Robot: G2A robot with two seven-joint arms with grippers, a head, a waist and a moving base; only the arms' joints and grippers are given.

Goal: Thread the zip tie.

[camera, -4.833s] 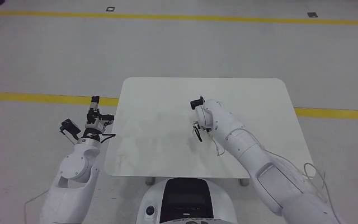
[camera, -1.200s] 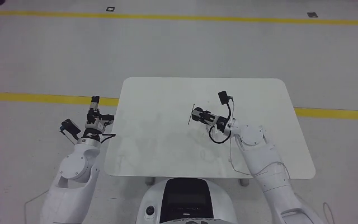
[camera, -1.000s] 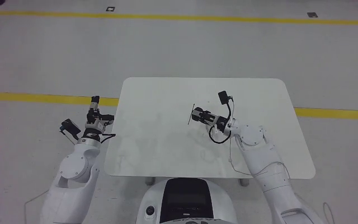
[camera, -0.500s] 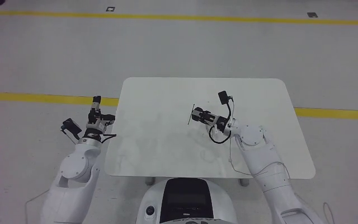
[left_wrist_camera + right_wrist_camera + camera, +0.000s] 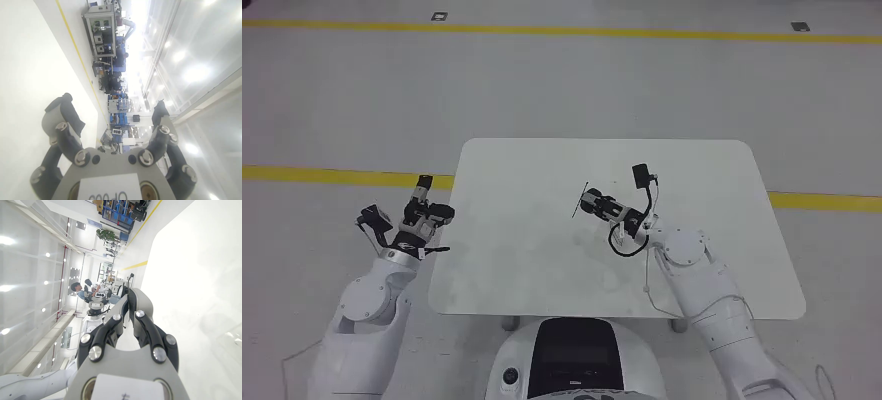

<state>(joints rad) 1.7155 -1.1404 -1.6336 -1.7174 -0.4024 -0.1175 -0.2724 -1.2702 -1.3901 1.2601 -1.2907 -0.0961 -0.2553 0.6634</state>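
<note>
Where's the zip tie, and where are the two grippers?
zip tie (image 5: 581,191), top view, the stretch sticking out past the gripper.
right gripper (image 5: 588,204), top view, between its shut fingertips.
left gripper (image 5: 113,100), left wrist view, gap between its open fingertips.

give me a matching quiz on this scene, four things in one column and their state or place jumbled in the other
Things:
1. left gripper
2. right gripper
3. zip tie
4. table

States or places:
A. thin black strip, pinched between two fingers
B. white, lying under the right arm
C. open, beside the table's edge on the robot's left
D. shut, above the table

Pairs: 1-C, 2-D, 3-A, 4-B
</note>
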